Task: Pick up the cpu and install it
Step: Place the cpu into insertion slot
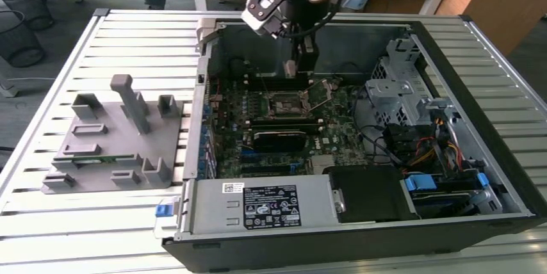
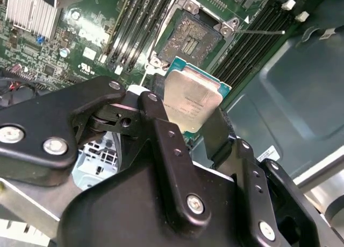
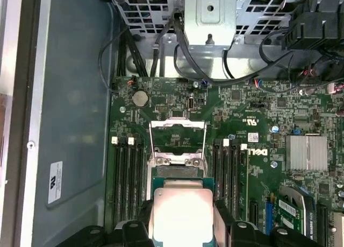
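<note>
The cpu (image 2: pixel 191 101), a flat square chip with a shiny silver top and a thin green rim, sits clamped between the black fingers (image 2: pixel 157 120) of my gripper (image 2: pixel 188 126), which is shut on it. In the exterior view the gripper (image 1: pixel 293 66) hangs inside the open computer case, just above and behind the motherboard socket (image 1: pixel 286 103). In both wrist views the socket (image 2: pixel 188 38) lies open, with its metal retention frame (image 3: pixel 178 129) lifted. The cpu (image 3: pixel 181 212) hovers over the socket's near edge without touching it. My gripper (image 3: pixel 181 225) grips the chip's two sides.
Memory slots (image 3: pixel 126 171) flank the socket on both sides. A metal drive cage (image 1: pixel 400 88) and cables (image 1: pixel 436 152) fill the case on the exterior view's right. The power supply (image 1: pixel 256 207) sits at the front. A grey parts fixture (image 1: pixel 111 139) stands outside the case.
</note>
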`<state>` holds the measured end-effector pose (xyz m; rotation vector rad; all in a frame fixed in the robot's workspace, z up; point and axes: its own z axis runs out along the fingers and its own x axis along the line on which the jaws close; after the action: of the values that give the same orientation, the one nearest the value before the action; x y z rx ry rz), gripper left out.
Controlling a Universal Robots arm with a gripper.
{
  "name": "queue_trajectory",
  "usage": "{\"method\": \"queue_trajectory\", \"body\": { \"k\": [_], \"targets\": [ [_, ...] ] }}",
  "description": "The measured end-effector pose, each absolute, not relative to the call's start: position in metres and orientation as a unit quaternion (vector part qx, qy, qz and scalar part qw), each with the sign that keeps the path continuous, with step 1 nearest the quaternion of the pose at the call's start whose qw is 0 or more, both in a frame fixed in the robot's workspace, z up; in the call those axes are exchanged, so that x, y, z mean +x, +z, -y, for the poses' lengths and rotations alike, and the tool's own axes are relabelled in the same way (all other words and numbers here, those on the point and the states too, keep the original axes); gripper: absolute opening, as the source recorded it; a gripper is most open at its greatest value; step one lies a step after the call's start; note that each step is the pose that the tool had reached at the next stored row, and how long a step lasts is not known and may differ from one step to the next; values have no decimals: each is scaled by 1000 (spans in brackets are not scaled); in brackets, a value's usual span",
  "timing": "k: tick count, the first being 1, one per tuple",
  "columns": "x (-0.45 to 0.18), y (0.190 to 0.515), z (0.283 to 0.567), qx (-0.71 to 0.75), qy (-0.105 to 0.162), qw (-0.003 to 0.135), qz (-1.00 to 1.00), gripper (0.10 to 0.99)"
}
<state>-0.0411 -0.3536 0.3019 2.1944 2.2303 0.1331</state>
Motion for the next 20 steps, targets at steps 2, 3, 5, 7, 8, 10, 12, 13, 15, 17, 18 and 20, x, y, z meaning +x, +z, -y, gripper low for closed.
{"method": "queue_trajectory", "body": {
  "k": [2,3,5,7,8,10,12,13,15,17,18,20],
  "targets": [
    [-42,300,354,701,42,5,-712,529],
    [-42,299,354,701,41,4,-712,529],
    [-42,296,353,702,34,-4,-711,529],
    [-42,293,353,702,35,-4,-711,529],
    [-42,291,353,702,35,-5,-711,529],
    [-42,288,353,702,36,-6,-711,529],
    [-42,285,352,701,36,-6,-712,529],
    [-42,283,352,700,36,-6,-714,529],
    [-42,280,352,698,36,-6,-715,529],
    [-42,277,352,697,36,-6,-716,529],
    [-42,276,352,697,36,-6,-716,529],
    [-42,273,352,697,36,-6,-716,529]
  ]
}}
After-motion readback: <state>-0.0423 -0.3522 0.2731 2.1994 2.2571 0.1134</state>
